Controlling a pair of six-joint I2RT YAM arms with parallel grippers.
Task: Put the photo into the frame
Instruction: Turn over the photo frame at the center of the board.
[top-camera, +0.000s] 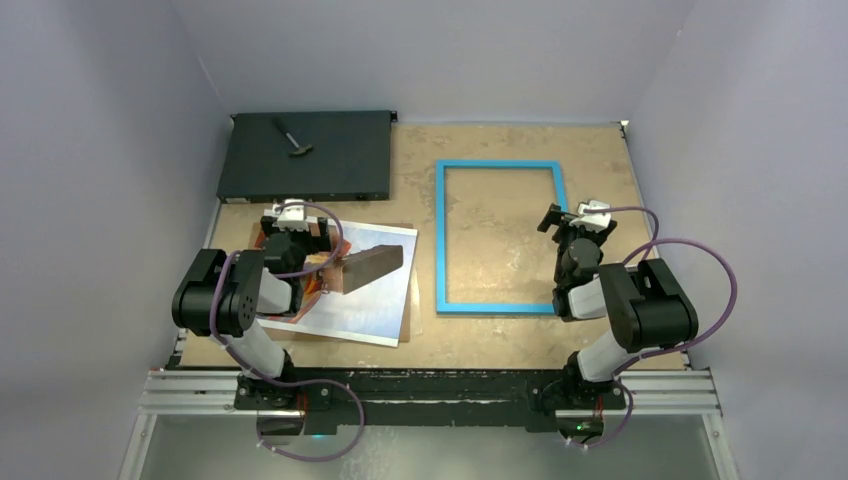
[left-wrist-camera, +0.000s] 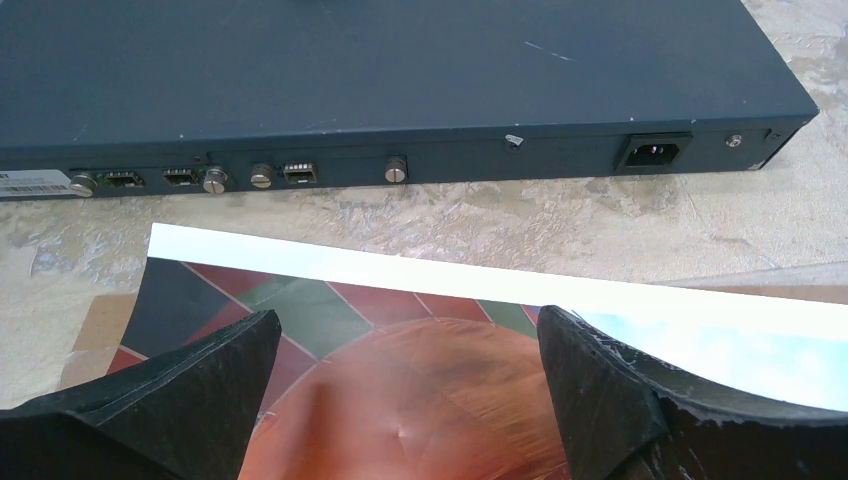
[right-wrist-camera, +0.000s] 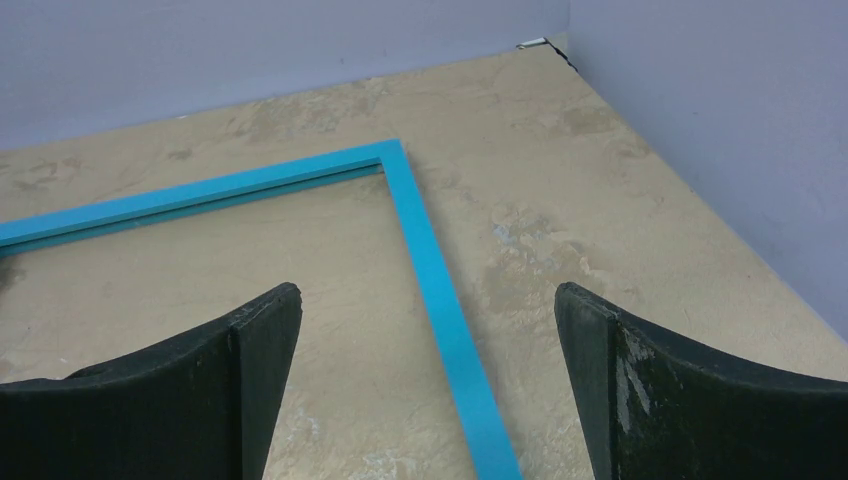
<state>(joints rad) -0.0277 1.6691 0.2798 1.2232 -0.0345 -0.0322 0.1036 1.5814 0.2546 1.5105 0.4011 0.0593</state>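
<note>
The photo (top-camera: 372, 300), a print of an orange-red balloon with blue sky, lies picture up on the left of the table. My left gripper (top-camera: 297, 230) hovers over its far end, open and holding nothing. The left wrist view shows the orange balloon of the photo (left-wrist-camera: 430, 385) between and below the spread fingers of the left gripper (left-wrist-camera: 410, 345). The frame (top-camera: 441, 240), light blue and with nothing in it, lies flat at centre right. My right gripper (top-camera: 575, 222) is open above the frame's right side; in the right wrist view that blue rail (right-wrist-camera: 405, 190) runs between the fingers of the right gripper (right-wrist-camera: 428, 320).
A flat black box (top-camera: 305, 155) with a small dark tool (top-camera: 293, 138) on top lies at the back left, its port side (left-wrist-camera: 400, 165) just beyond the photo. A brown panel (top-camera: 409, 300) peeks out from under the photo. Grey walls (right-wrist-camera: 720, 120) close in at the back and right.
</note>
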